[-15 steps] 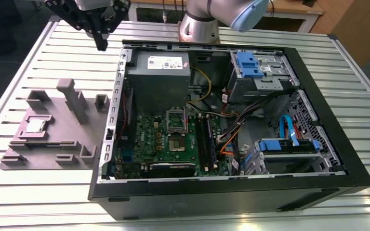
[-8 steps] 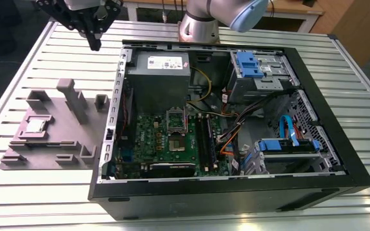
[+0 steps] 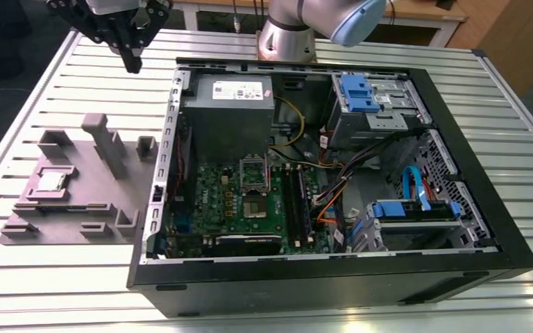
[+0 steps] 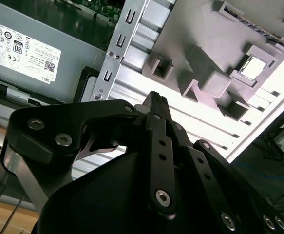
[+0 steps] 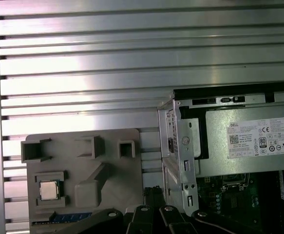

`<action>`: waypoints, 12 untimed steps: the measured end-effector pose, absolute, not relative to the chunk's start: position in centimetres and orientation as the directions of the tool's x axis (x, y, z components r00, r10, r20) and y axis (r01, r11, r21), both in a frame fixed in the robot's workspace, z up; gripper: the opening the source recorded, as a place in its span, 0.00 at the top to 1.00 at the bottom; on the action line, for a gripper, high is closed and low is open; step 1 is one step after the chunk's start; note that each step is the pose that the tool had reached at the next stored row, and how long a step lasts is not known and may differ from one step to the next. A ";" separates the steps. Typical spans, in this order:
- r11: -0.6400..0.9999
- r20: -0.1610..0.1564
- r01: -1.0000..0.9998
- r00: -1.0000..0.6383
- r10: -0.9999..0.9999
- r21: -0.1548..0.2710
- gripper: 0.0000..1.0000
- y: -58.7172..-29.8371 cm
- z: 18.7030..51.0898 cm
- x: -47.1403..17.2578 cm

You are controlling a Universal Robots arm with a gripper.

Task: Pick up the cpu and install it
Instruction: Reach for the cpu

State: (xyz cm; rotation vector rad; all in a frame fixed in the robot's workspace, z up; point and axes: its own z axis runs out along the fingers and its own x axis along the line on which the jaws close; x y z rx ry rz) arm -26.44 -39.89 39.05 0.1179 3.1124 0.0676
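Exterior view, approach step by the look: tool (image 3: 134,64), tips together and empty, high above the counter (image 3: 63,291), well apart from the cpu (image 3: 52,182) seated in a pocket of the grey holder (image 3: 91,195) beside the computer case (image 3: 341,274); pick-up likely calling for parted tips and a straight drop clear of the holder's posts (image 3: 111,152).

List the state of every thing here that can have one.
computer case, lying on its side, side panel off, inside exposed.
cpu, seated flat in a recess of the grey holder, outside the case, not gripped.
gripper, jaws shut on nothing, hanging clear of the holder.
socket frame, looks swung open.
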 end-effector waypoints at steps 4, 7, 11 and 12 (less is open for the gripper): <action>0.996 -0.025 0.075 -0.997 0.076 0.044 0.90 -39.9 39.0 -26.6; 0.996 -0.025 0.075 -0.997 0.076 0.044 0.90 -39.9 39.0 -27.0; 0.996 -0.025 0.075 -0.997 0.076 0.044 0.90 -39.9 39.0 -27.8; 0.996 -0.025 0.075 -0.997 0.076 0.044 0.90 -39.9 38.9 -28.0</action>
